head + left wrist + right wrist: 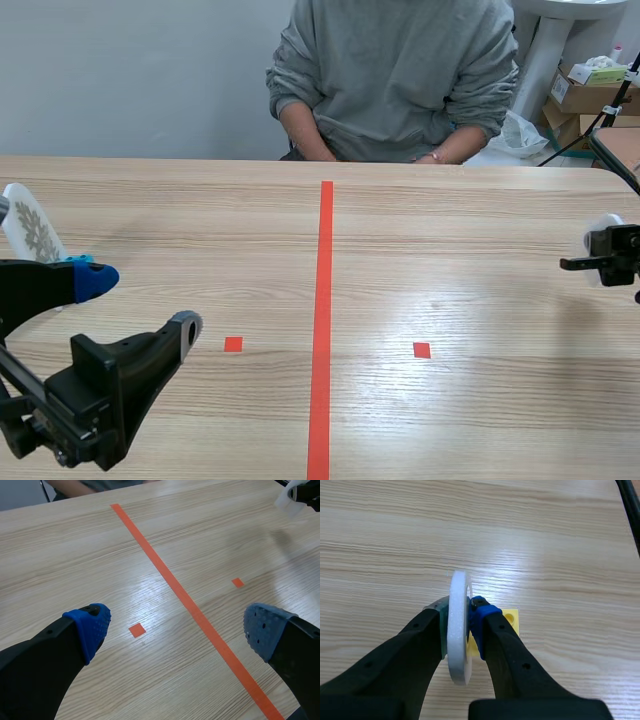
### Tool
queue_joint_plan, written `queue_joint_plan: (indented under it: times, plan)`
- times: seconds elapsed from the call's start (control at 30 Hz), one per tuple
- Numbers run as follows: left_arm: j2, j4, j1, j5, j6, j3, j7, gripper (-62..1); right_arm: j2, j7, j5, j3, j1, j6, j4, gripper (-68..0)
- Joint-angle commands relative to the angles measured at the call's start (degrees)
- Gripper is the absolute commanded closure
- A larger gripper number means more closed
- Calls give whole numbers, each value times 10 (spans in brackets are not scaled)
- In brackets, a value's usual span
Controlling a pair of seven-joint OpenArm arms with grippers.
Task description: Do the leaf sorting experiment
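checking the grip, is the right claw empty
No, the right claw is shut on a white disc, held on edge.

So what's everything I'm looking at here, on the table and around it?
White disc: one, white, clamped edge-on in the right end effector.
Leaf-print piece: one, white with a grey-brown leaf, at the table's left edge, behind the left arm.
Yellow piece: one, yellow, fixed to the white disc in the right end effector, mostly hidden.
Table: one, light wood, with orange-red tape marks.
Cardboard boxes: at least two, brown, beyond the table's far right corner.
Person: one, grey sweatshirt, sitting across the table.
Left end effector: one, black with blue pads, open, over the table left of the tape line.
Right end effector: one, black, shut on the disc.
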Motion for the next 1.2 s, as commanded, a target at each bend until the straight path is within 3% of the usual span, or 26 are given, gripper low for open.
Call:
queue_joint_plan:
  times: [0.0,0.17,0.5,0.87,1.1,1.17]
  plan:
    - [3,13,6,-2,1,0,-8,-566,10,10,15,12,30,-2,-4,-7]
    - [3,13,6,-2,1,0,-8,-566,10,14,21,19,60,-4,-62,-7]
    - [3,13,6,-2,1,0,-8,-566,9,26,28,19,100,-48,-141,-7]
    - [3,13,6,-2,1,0,-8,-566,-18,29,27,19,103,-79,-170,-7]
    - [3,13,6,-2,1,0,-8,-566,-40,30,25,19,99,-154,-170,-13]
    - [3,13,6,-2,1,0,-8,-566,-43,33,18,19,96,-161,-170,-62]
